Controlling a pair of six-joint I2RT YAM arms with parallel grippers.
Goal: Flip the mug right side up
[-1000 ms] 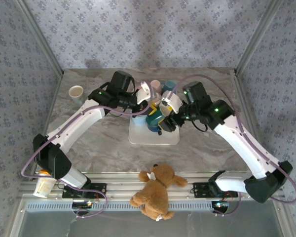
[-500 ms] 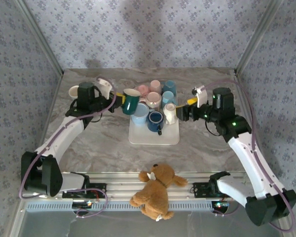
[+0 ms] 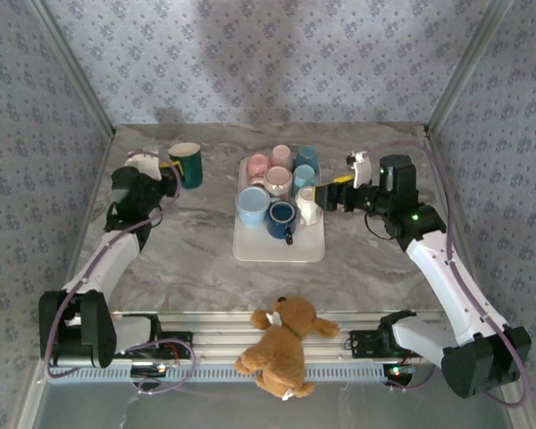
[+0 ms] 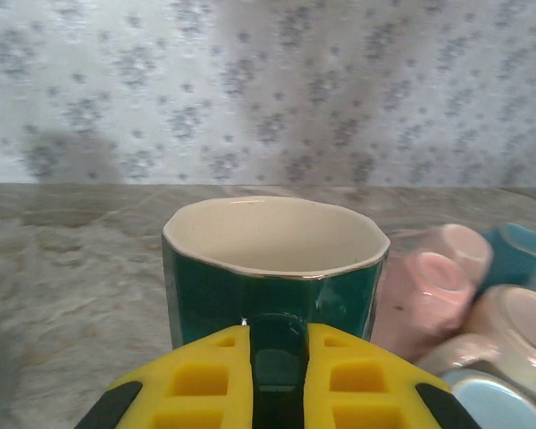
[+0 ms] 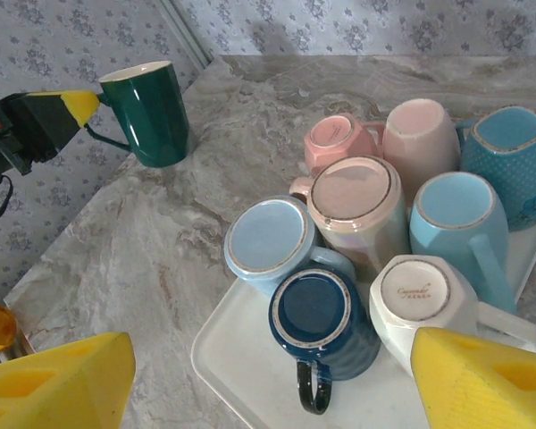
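Starting at the near edge, what's there?

A bear (image 3: 281,344) lies on the frame (image 3: 205,323). Beyond it is the tabletop (image 3: 188,259), with a white tray (image 3: 250,250) in the middle.

What's on the tray?

Mugs packed together, bottoms up. A navy mug (image 5: 320,317), a white mug (image 5: 420,295) and a pale blue mug (image 5: 270,239) are in front, with pink and blue ones behind them.

And the right tool?

The right tool (image 3: 320,197) hovers just right of the tray, jaws spread wide, holding nothing. In its wrist view the yellow fingers (image 5: 58,380) sit far apart, with the tray's near part between them.

Where is the green mug?

The green mug (image 3: 186,165) is over the far left of the tabletop, well apart from the tray, upright with its mouth up. The left tool (image 4: 278,357) is clamped nearly closed on its handle (image 4: 277,331). Whether its base rests on the tabletop I cannot tell.

Anything behind?

A patterned wall (image 3: 268,63).
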